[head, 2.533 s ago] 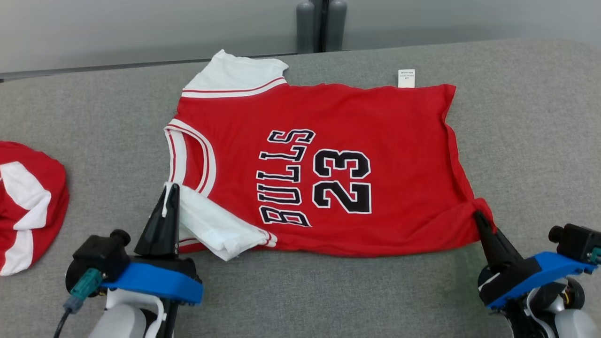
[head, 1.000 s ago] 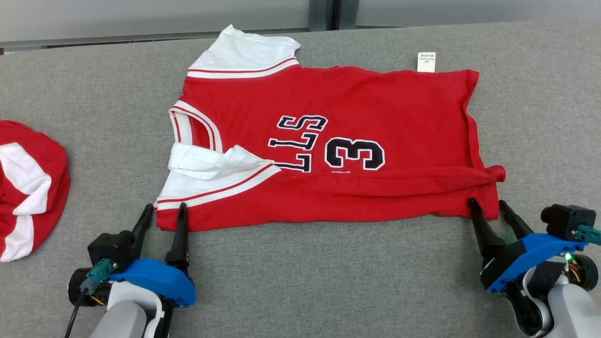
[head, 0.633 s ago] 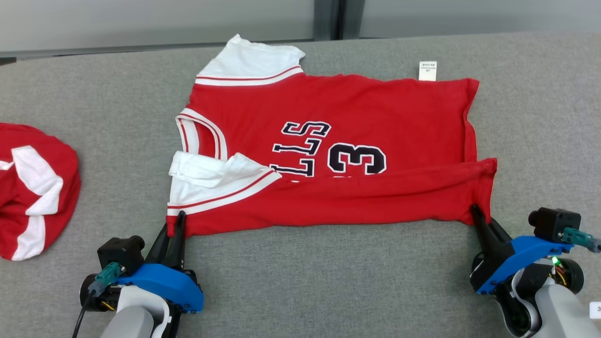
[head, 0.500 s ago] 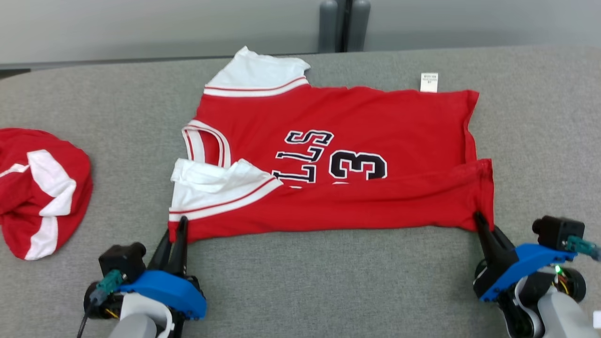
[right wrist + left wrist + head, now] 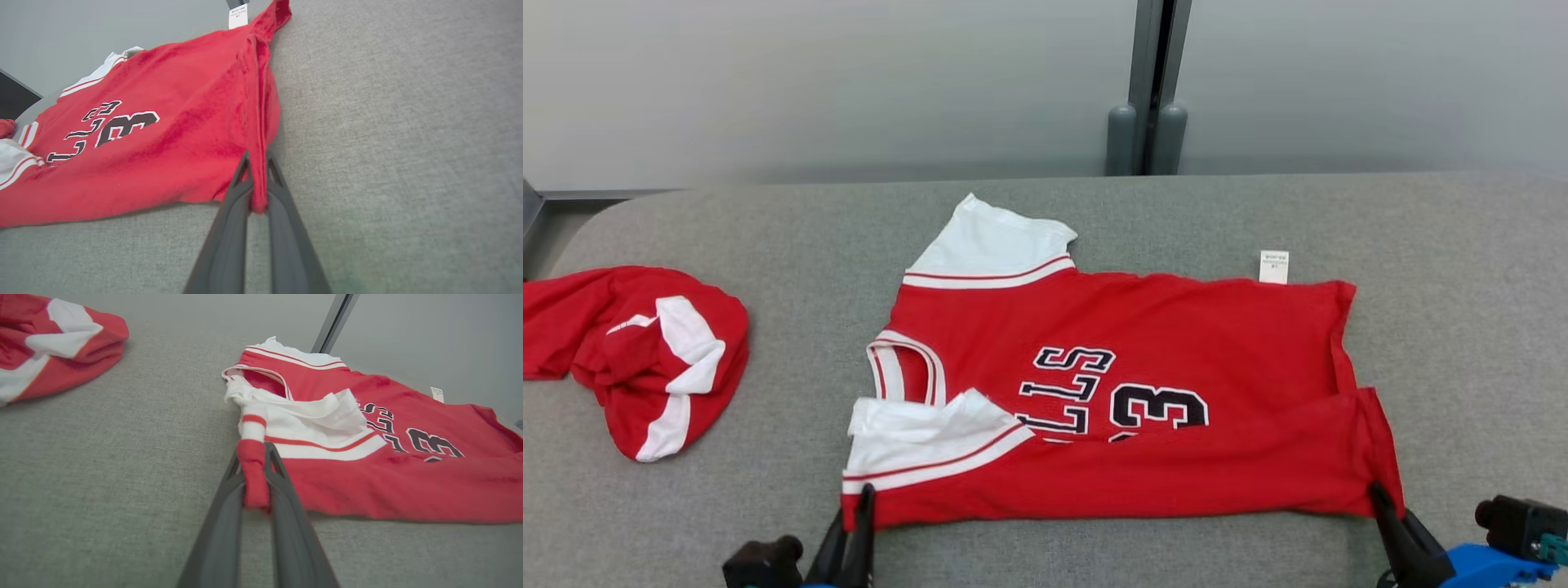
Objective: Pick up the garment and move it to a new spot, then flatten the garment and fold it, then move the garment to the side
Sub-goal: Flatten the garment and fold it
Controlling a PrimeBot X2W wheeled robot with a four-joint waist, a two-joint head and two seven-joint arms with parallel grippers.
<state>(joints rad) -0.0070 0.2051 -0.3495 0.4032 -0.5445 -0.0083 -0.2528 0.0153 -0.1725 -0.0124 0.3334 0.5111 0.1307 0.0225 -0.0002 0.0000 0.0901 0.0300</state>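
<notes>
1. Desk: grey woven cover, and every place below is given against it.
2. Garment: a red jersey with white sleeves and dark lettering. You will find it spread on the middle of the desk, collar toward the desk's left end and hem toward its right end. The long edge nearest the desk's front is folded up over the chest. It covers the lower part of the lettering and the number.
3. Near sleeve: white with a red stripe. It lies doubled over on the fold at the garment's end nearer the desk's left, rumpled.
4. Left end effector: at the desk's front. Your left wrist view shows the fingers closed on a narrow strip of red cloth at the fold's collar-side corner.
5. Right end effector: at the desk's front, toward its right end. The fingers are closed almost together on a thin ridge of red cloth at the hem corner.
6. Care label: small and white. It juts from the garment's edge nearest the desk's back and lies flat on the cover.
7. Second garment: a crumpled red and white bundle at the desk's left end, well apart from the jersey.
8. Post: grey and upright, behind the desk's back edge.
</notes>
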